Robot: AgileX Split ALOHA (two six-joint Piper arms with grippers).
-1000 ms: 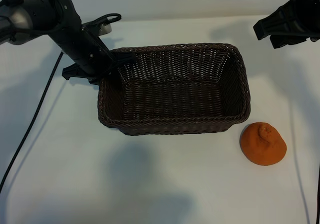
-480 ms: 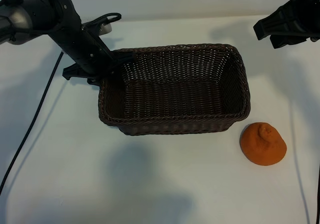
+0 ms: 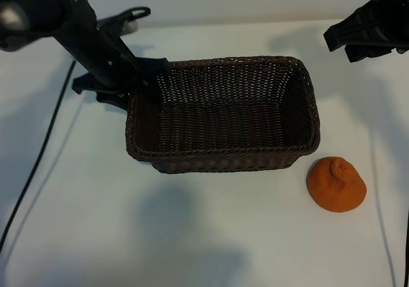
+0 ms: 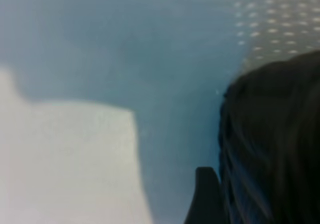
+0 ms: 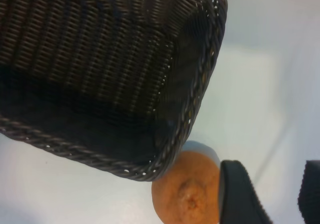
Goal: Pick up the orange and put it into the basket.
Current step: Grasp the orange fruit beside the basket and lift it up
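Observation:
The orange (image 3: pixel 336 185) lies on the white table to the right of the basket's near right corner, also seen in the right wrist view (image 5: pixel 187 189). The dark woven basket (image 3: pixel 307 108) stands mid-table with nothing in it. My left gripper (image 3: pixel 124 82) is at the basket's far left corner, open; one finger (image 4: pixel 205 199) shows right beside the wicker wall (image 4: pixel 275 149). My right gripper (image 3: pixel 340 44) hangs high at the far right, open and holding nothing (image 5: pixel 275 199), well above the orange and the basket rim (image 5: pixel 195 109).
A black cable (image 3: pixel 38 159) runs down the left side of the table. Bare white tabletop (image 3: pixel 192 236) lies in front of the basket and around the orange.
The left gripper's fingers have spread apart at the basket's far left corner and its arm has shifted a little to the left. The orange and the right arm have stayed still.

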